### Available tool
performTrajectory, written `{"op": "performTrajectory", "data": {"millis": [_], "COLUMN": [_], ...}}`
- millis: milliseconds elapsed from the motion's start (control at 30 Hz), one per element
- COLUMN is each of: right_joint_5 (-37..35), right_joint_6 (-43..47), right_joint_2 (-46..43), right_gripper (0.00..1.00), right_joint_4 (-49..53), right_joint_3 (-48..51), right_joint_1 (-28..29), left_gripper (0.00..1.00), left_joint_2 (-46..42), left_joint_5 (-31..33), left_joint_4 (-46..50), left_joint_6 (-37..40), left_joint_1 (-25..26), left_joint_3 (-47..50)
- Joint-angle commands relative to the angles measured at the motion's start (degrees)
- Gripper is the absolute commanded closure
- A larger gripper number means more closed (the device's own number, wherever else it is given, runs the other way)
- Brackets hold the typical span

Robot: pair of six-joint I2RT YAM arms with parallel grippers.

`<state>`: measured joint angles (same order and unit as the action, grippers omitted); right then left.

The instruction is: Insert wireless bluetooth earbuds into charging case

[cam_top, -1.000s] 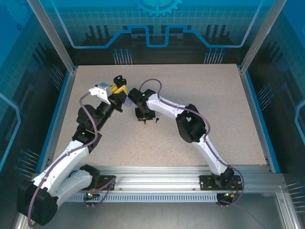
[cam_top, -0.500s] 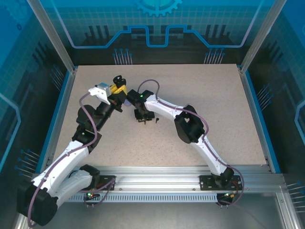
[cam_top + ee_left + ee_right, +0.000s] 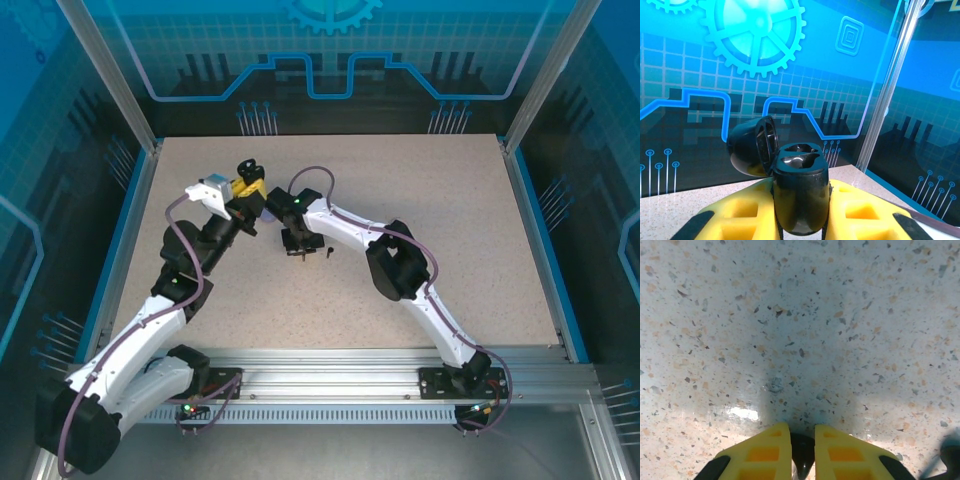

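Observation:
My left gripper (image 3: 801,212) is shut on a black charging case (image 3: 800,192) and holds it upright above the table. The case's lid (image 3: 751,150) hangs open to the left and its two wells face up. From above, the case (image 3: 247,168) sits over the yellow fingers of the left gripper (image 3: 250,187). My right gripper (image 3: 802,430) points down at the tabletop, and its yellow fingers (image 3: 771,452) press on both sides of a small black earbud (image 3: 803,454). In the top view the right gripper (image 3: 303,246) is just right of the left one.
A small dark object (image 3: 328,251) lies on the speckled table (image 3: 420,220) just right of the right gripper; it also shows as a dark shape (image 3: 952,457) at the frame's corner. Blue walls and metal posts enclose the table.
The right gripper's fingers have closed in on the black earbud, and its arm has shifted slightly left. The left arm has held still with the case.

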<state>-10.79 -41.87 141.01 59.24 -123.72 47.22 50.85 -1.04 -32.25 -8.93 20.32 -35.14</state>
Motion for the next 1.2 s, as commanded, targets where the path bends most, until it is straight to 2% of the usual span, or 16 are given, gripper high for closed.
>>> {"op": "performTrajectory", "data": {"millis": [0, 333, 500, 667, 767, 933, 1167], "right_joint_5": [-0.9, -1.6, -2.5, -3.8, -5.2, -6.7, -1.5], "right_joint_6": [0.5, 2.8, 4.6, 7.2, 9.3, 13.6, 20.9], "right_joint_2": [-4.4, -17.5, -25.6, -34.0, -38.3, -45.8, -56.0], "right_gripper": [0.87, 0.88, 0.88, 0.88, 0.89, 0.88, 0.87], "right_joint_4": [-1.8, -6.2, -7.4, -8.0, -7.8, -10.2, -19.2], "right_joint_3": [2.9, 8.8, 11.1, 12.8, 13.2, 15.6, 22.1], "right_joint_1": [-0.6, -4.1, -6.7, -9.1, -9.9, -10.2, -9.9], "left_gripper": [1.00, 1.00, 1.00, 1.00, 1.00, 1.00, 1.00], "left_joint_2": [-1.5, -2.2, 0.9, 4.9, 6.6, 9.2, 12.1], "left_joint_5": [0.5, -4.7, -9.2, -13.1, -13.8, -13.8, -13.9], "left_joint_4": [-0.7, -0.9, -7.3, -14.6, -15.2, -16.4, -17.3], "left_joint_6": [-0.5, 2.1, 4.0, 10.3, 14.4, 16.8, 19.8], "left_joint_1": [0.2, 0.1, 0.2, 2.2, 4.1, 6.3, 9.1], "left_joint_3": [1.1, 2.4, 4.1, 5.2, 4.5, 3.1, 0.6]}}
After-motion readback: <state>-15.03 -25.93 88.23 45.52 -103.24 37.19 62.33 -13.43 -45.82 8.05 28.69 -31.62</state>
